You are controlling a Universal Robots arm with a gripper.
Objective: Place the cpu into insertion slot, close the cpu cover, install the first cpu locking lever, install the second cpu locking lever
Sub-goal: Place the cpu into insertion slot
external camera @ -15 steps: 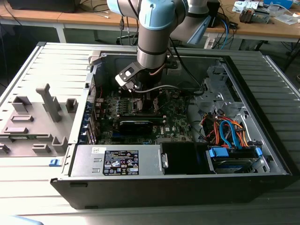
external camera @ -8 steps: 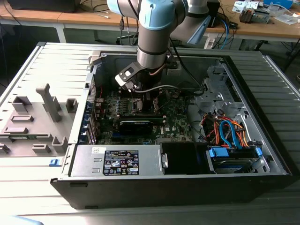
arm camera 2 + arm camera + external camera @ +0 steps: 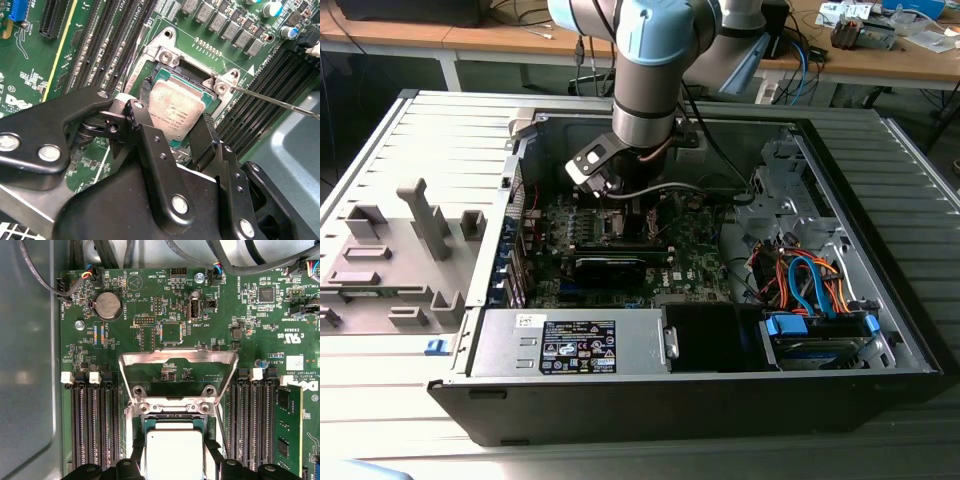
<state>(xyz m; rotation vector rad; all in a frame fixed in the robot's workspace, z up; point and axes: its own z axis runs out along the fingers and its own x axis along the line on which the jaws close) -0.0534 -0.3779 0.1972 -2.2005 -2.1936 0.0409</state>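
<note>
While the hand (image 3: 174, 110) clenches the cpu (image 3: 182, 107) by two opposite edges, the chip sits in or just over the insertion slot (image 3: 162, 54). The cpu cover (image 3: 150, 359) stands open. Step one, placing. Likely needs square, flat seating before release.

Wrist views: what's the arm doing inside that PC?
The arm is reaching into the open computer case. Its gripper is closed on two opposite edges of the cpu, which sits in the socket. Whether it is fully seated is hard to tell. The metal cover is flipped back open, and a thin locking lever sticks out free. Nothing is closed or latched yet.
</note>
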